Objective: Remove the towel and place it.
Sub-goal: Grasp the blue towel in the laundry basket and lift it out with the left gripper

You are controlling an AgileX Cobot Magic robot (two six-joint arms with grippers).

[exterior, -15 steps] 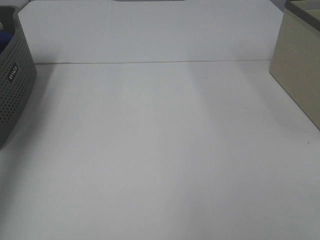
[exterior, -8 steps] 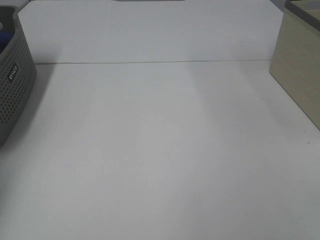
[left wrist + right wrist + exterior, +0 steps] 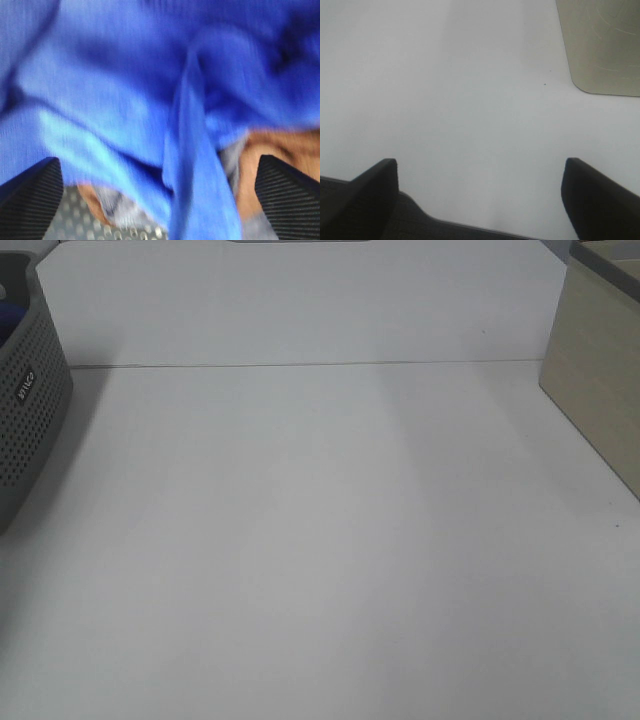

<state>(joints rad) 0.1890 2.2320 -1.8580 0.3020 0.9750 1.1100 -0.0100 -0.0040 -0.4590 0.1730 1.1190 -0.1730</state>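
Crumpled royal-blue plush folds of the towel (image 3: 150, 85) fill the left wrist view, blurred and very close. My left gripper (image 3: 157, 165) hangs just over it, open, its two black fingers wide apart on either side of a hanging fold. The towel lies in a grey perforated basket (image 3: 30, 410), and only a blue sliver of the towel (image 3: 6, 318) shows over its rim in the exterior view. My right gripper (image 3: 480, 162) is open above bare white table with nothing between its fingers. Neither arm appears in the exterior view.
Under the towel lie orange-tan cloth (image 3: 280, 150) and grey cloth (image 3: 115, 207), above the basket's dotted floor (image 3: 75, 222). A beige box (image 3: 600, 380) stands at the table's right edge and shows as the beige box (image 3: 602, 45) beyond my right gripper. A second white tabletop adjoins the far edge of the table.
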